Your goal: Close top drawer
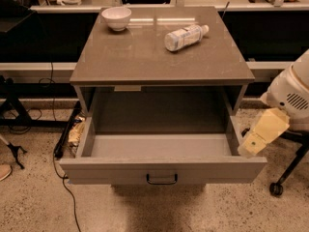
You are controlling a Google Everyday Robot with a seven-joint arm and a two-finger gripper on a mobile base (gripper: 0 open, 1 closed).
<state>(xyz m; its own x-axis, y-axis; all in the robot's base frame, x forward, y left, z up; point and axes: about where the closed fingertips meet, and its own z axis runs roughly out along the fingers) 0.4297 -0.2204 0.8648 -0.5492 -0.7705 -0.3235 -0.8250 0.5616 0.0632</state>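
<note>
The top drawer [161, 170] of the grey cabinet [159, 57] stands pulled fully out towards me. It is a deep, empty grey box with a flat front and a small black wire handle [161, 180] at its centre. My gripper [253, 146], cream-coloured, hangs at the right of the frame. It is just outside the drawer's right front corner, close to the right side wall. The white arm housing [292, 93] sits above and behind it.
A white bowl [116, 18] and a plastic bottle [185, 36] lying on its side rest on the cabinet top. Black cables [65, 178] and a stand leg [12, 151] lie on the floor at left. A wheeled chair base [285, 178] stands at right.
</note>
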